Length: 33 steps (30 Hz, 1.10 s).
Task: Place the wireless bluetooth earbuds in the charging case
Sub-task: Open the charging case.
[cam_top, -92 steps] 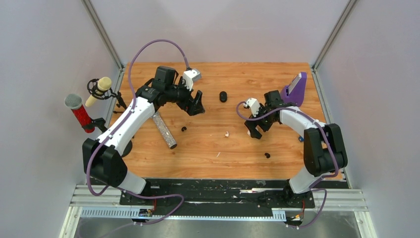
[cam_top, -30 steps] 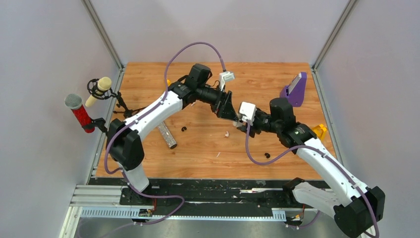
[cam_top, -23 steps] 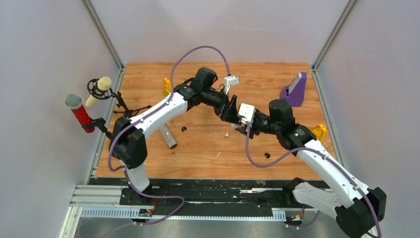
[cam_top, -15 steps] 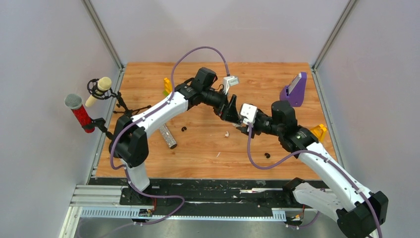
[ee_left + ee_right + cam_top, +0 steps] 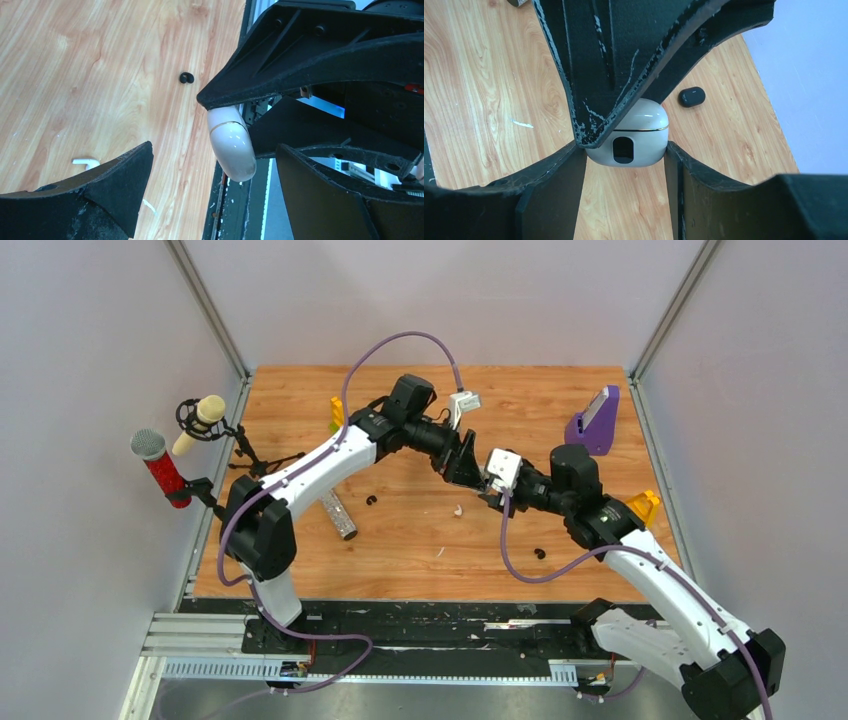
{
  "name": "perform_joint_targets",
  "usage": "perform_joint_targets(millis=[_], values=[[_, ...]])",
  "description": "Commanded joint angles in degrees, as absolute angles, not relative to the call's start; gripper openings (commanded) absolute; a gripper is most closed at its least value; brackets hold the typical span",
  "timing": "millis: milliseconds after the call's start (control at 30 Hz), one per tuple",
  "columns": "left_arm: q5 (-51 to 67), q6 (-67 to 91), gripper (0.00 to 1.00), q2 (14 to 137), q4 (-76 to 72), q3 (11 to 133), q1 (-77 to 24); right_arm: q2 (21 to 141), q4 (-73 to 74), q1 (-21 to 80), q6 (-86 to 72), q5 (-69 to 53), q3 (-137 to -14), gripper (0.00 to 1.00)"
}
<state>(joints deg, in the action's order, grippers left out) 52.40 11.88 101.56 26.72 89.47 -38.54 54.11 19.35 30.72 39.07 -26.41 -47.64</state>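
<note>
My right gripper (image 5: pixel 624 150) is shut on a closed white charging case (image 5: pixel 626 142), held above the table centre. My left gripper (image 5: pixel 212 165) is open, one jaw either side of the case's free end (image 5: pixel 231 145), not touching it. In the top view the two grippers meet, left (image 5: pixel 467 465) and right (image 5: pixel 490 490), hiding the case. On the wood lie a white earbud (image 5: pixel 459 510), also seen in the left wrist view (image 5: pixel 86 161), a black earbud (image 5: pixel 372 501) and another black earbud (image 5: pixel 540 553), seen too in the left wrist view (image 5: pixel 186 77).
A black charging case (image 5: pixel 692 96) lies beyond the grippers. A thin white sliver (image 5: pixel 439 551) lies near the front. A glittery silver cylinder (image 5: pixel 332 503), a purple stand (image 5: pixel 596 420), a yellow piece (image 5: pixel 643 505) and two microphones (image 5: pixel 160 465) stand around the edges.
Both arms have swung in from the sides to meet at the table centre. Over the last second the right gripper with the white case drifted slightly right; the left gripper moved faster.
</note>
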Motion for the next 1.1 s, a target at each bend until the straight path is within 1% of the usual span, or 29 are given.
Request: perform_joint_targets(millis=[0, 200, 1067], values=[[54.53, 12.44, 1.00, 97.53, 24.30, 88.79, -37.70, 52.35, 16.69, 30.95, 38.66, -25.81, -47.57, 0.00], [54.57, 12.77, 1.00, 96.78, 23.65, 87.93, -36.41, 51.91, 16.35, 30.94, 38.44, -25.48, -47.65, 0.00], [51.59, 12.95, 1.00, 100.79, 24.23, 88.30, -37.27, 52.72, 17.28, 31.35, 37.53, -28.15, -49.45, 0.00]])
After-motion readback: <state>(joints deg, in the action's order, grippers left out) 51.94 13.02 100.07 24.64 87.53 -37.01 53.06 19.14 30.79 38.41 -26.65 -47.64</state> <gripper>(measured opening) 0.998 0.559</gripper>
